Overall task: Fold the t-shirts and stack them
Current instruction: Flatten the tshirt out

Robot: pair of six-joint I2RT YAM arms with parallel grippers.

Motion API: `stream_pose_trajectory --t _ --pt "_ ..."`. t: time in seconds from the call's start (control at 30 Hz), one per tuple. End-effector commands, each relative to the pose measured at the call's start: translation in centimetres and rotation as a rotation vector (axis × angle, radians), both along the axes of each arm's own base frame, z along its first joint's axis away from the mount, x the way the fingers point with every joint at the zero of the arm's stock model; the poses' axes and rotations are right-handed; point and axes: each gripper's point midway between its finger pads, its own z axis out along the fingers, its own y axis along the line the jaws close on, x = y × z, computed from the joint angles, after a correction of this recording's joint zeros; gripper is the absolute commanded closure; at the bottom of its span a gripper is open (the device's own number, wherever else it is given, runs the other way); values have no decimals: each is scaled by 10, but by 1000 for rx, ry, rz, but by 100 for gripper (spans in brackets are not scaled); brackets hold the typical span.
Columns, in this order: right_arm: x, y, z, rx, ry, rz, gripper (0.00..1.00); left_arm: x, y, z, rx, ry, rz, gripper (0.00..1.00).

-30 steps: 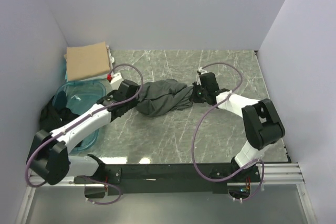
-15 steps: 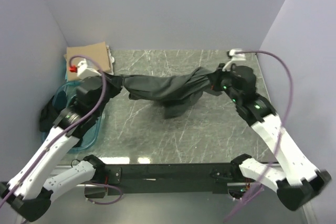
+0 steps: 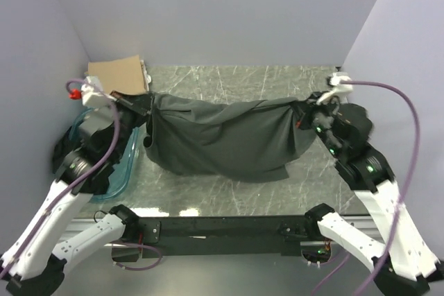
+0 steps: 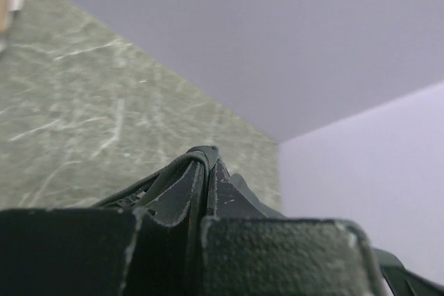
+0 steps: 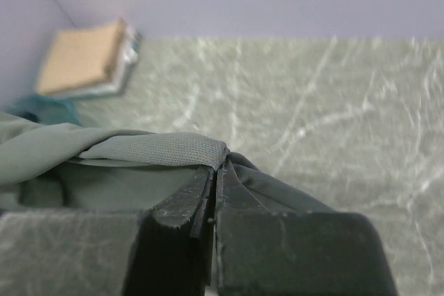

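A dark charcoal-grey t-shirt (image 3: 222, 140) hangs spread wide above the table between my two grippers. My left gripper (image 3: 148, 104) is shut on the shirt's left edge, with cloth (image 4: 182, 184) pinched at its tips in the left wrist view. My right gripper (image 3: 303, 111) is shut on the right edge, a folded hem (image 5: 156, 149) wedged between its fingers. The shirt sags in the middle, and I cannot tell if its lower edge touches the marble table (image 3: 229, 188). A folded tan t-shirt (image 3: 116, 78) lies at the back left corner. Black t-shirts (image 3: 64, 152) bunch at the far left.
A translucent teal plastic tub (image 3: 118, 171) sits at the table's left side, partly under my left arm. Pale walls close in at the back and on both sides. The black base rail (image 3: 222, 230) runs along the near edge.
Both arms have risen and drawn apart, stretching the grey shirt from a bunched heap on the table into a wide hanging sheet. Both grippers stayed shut on it.
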Motion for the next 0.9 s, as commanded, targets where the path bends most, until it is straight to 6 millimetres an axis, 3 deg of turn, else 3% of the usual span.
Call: stream_pose_trajectory --t 0.0,0.07,0.13,0.17,0.23,0.27,0.33,0.37,0.43,0.47,0.5,0.53,0.57,0.63,0.73,0.8,0.87 --pt "40 -1 -39 -62 96 -100 100 31 9 -35 48 106 150 99" --pt "68 -4 -59 -83 151 -144 100 53 9 -60 100 178 207 99" --pt "89 -3 -71 -70 185 -133 100 74 15 -71 118 218 231 99" --pt "109 -8 -84 -69 214 -153 100 93 4 -88 135 255 185 99" --pt "130 -6 -91 -74 221 -146 100 119 14 -101 133 276 196 99" --pt "149 -4 -106 -101 238 -142 100 141 9 -112 151 275 187 99" --pt "171 1 -108 -113 235 -127 100 165 8 -124 169 284 156 99" --pt "189 4 -130 -127 281 -124 100 187 2 -136 191 309 145 99" --pt "213 7 -128 -121 276 -131 100 210 3 -148 218 336 151 99" --pt "229 6 -146 -129 302 -149 100 231 -3 -159 235 356 146 99" --pt "238 4 -149 -127 307 -165 100 241 -3 -166 250 374 147 99" --pt "250 4 -138 -117 282 -176 100 251 -2 -171 265 388 144 99" --pt "259 4 -147 -117 292 -189 100 267 -5 -176 270 397 143 99" --pt "268 4 -137 -108 263 -191 100 276 -4 -181 288 416 144 99" --pt "268 5 -114 -95 210 -189 100 281 -3 -167 286 383 153 99" --pt "255 1 -86 -79 159 -192 100 265 0 -145 274 338 154 100" --pt "231 -4 -59 -60 117 -193 100 239 6 -113 242 266 161 100"
